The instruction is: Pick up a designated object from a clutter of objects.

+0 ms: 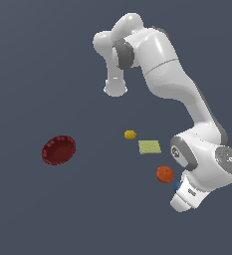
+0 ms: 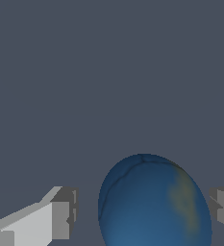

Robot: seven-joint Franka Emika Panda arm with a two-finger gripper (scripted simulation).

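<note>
The small glossy blue rounded ball point(image 2: 154, 204) sits between the pincer point(image 2: 144, 211) fingers, which stand apart, touching neither side (only a blue sliver shows in the exterior view). Just beside it lies the orange ball point(image 1: 165, 174) on the dark grey surface point(image 1: 62, 209).

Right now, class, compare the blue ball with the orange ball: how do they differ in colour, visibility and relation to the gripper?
The blue ball is glossy blue; the orange ball is orange. In the exterior view the blue ball is almost hidden behind the arm's hand, while the orange ball shows fully. In the wrist view the blue ball sits between the open fingers of the gripper; the orange ball lies outside them. Both are rounded.
</note>
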